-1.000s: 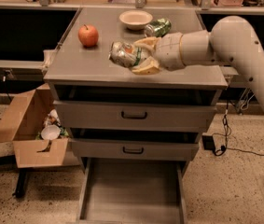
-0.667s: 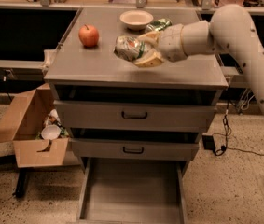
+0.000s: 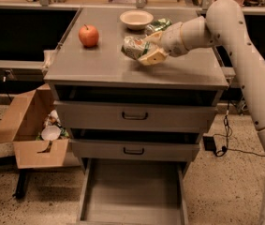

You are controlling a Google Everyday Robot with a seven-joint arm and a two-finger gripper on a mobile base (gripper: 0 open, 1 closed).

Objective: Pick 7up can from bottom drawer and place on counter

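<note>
My gripper (image 3: 147, 49) is over the middle of the grey counter (image 3: 99, 64), shut on the dented pale whitish-green 7up can (image 3: 133, 48). The can lies on its side between the tan fingers (image 3: 152, 57), at or just above the countertop; I cannot tell whether it touches. The white arm reaches in from the right. The bottom drawer (image 3: 132, 191) is pulled open below, and its bare floor shows nothing in it.
A red apple (image 3: 89, 35) sits at the counter's back left. A white bowl (image 3: 136, 18) and a shinier green can (image 3: 157, 25) are at the back. Two closed drawers with black handles (image 3: 135, 116) sit below. An open cardboard box (image 3: 33, 130) stands on the floor at left.
The gripper with the can has moved slightly down and back over the counter, further from the front edge and slightly right. Nothing else moved.
</note>
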